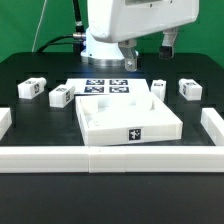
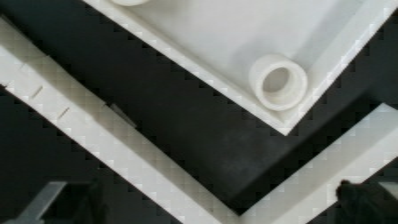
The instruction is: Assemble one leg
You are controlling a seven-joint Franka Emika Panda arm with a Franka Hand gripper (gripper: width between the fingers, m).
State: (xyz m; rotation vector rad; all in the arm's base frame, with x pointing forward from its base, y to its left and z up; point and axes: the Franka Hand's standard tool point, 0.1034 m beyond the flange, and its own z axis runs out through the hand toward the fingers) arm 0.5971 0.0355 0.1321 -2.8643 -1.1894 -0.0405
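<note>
Four small white tagged legs lie on the black table in the exterior view: two at the left and two at the right. The large white tray-like piece sits in the middle. My gripper hangs high above the front of the table, open and empty, touching nothing. In the wrist view its dark fingertips stand wide apart at the frame edge, around the gripper's middle. That view shows a corner of the tray-like piece with a round hole. No leg shows there.
The marker board lies flat behind the tray-like piece. Long white border rails run along the front and both sides; two rails meet in the wrist view. The robot base stands at the back.
</note>
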